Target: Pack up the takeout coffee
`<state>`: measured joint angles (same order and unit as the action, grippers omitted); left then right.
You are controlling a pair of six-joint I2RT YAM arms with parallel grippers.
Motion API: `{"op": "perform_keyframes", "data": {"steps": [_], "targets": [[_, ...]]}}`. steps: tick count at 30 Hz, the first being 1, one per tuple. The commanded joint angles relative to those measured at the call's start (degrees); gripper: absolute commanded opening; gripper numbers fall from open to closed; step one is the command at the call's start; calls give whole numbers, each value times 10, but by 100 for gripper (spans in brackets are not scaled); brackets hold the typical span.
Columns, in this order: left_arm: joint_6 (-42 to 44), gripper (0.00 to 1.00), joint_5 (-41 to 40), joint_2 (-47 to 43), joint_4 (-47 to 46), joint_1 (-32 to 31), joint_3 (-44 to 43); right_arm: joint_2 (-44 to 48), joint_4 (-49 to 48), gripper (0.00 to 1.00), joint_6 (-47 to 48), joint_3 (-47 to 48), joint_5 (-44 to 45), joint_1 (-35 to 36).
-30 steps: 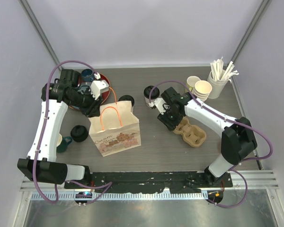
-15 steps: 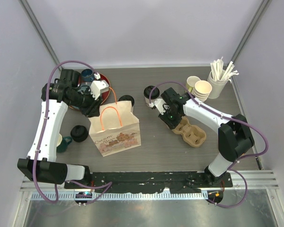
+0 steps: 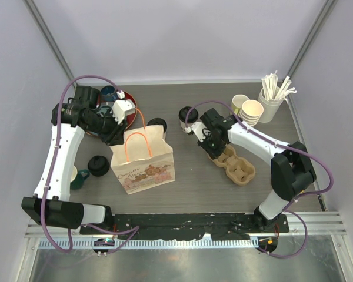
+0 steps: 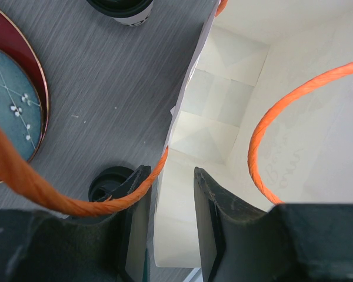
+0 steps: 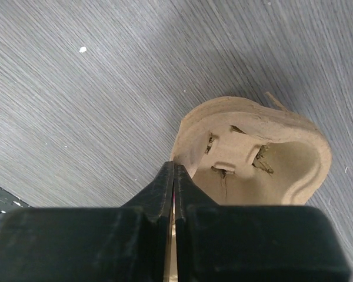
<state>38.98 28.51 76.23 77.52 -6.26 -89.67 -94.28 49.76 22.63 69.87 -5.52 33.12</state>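
Two takeout coffee cups with black lids stand behind the paper bag [image 3: 144, 167], one [image 3: 157, 124] at its far corner and one [image 3: 187, 114] further right. The nearer one shows at the top edge of the left wrist view [image 4: 120, 6]. My right gripper [image 3: 210, 147] [image 5: 175, 167] is shut on the rim of the brown pulp cup carrier [image 3: 238, 167] [image 5: 253, 153], which lies on the table. My left gripper [image 3: 119, 136] [image 4: 170, 194] stands part open astride the bag's side wall [image 4: 176, 217], with an orange handle [image 4: 59, 197] draped over one finger.
A third black lid [image 3: 98, 165] sits left of the bag beside a green mug [image 3: 79, 178]. A red plate with a blue dish [image 3: 129, 108] lies behind the left gripper. Bare paper cups [image 3: 250, 110] and a holder of white sticks [image 3: 275, 94] stand at the back right.
My right gripper's jaws have closed onto the carrier's rim and nudged the carrier slightly. The left arm and the bag have not moved.
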Motion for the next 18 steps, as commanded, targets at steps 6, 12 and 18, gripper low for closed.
{"op": "perform_keyframes", "data": {"steps": [6, 12, 18], "targets": [[-7, 39, 1, -11, 71, -1, -11, 23, 10, 1, -24, 30, -7, -3], [-7, 39, 4, -12, 72, -2, -13, 31, -2, 23, -40, 20, 28, -2], [-7, 39, 4, -13, 72, -2, -9, 7, -10, 42, -44, 16, 14, -3]]}}
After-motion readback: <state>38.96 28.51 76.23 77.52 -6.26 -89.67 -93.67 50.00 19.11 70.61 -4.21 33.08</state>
